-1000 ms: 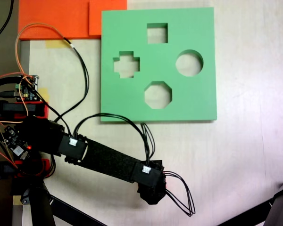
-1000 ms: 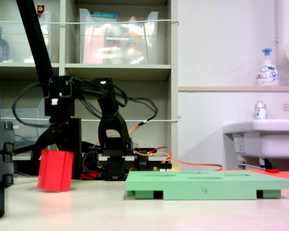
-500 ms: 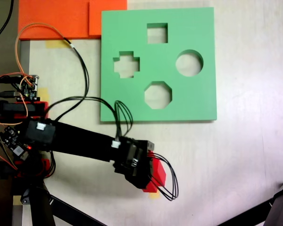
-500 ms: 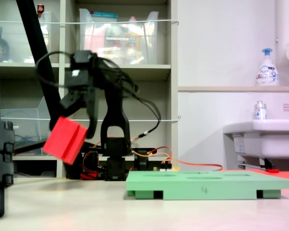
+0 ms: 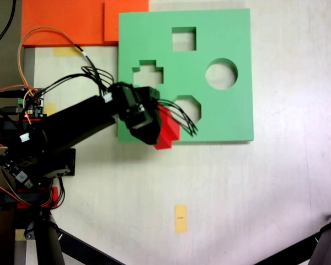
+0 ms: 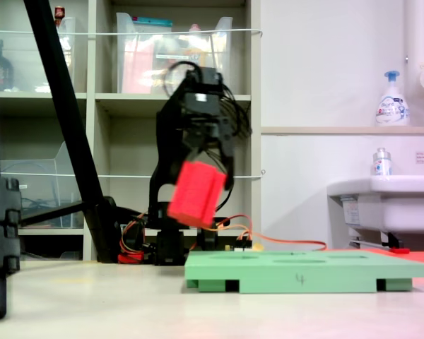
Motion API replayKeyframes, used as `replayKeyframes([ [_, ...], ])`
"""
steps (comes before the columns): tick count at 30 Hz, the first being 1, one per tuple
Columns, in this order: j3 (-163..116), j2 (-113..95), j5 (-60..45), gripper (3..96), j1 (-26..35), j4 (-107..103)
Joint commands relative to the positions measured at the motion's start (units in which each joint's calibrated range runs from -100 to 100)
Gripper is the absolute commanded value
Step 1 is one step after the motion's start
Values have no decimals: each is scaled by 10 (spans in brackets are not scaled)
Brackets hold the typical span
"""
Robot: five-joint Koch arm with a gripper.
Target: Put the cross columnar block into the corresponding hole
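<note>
Open air, seemingly, between held cross columnar block (image 6: 196, 193) and green board (image 6: 304, 272).

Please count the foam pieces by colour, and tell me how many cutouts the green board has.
Red: 1, the cross block in the pincer.
Green: 1, the board.
Orange: 2, the flat sheets at the first exterior view's top left, one overlapping the other.
Total foam pieces: 4.
Cutouts in the board: 4 (cross hole, square, round, octagon).
</note>
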Motion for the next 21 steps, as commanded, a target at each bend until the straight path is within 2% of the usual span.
replayKeyframes([
  [1, 46, 34, 61, 383, 48, -17],
  [9, 96, 126, 129, 383, 106, -17],
  [21, 207, 257, 173, 383, 143, -17],
])
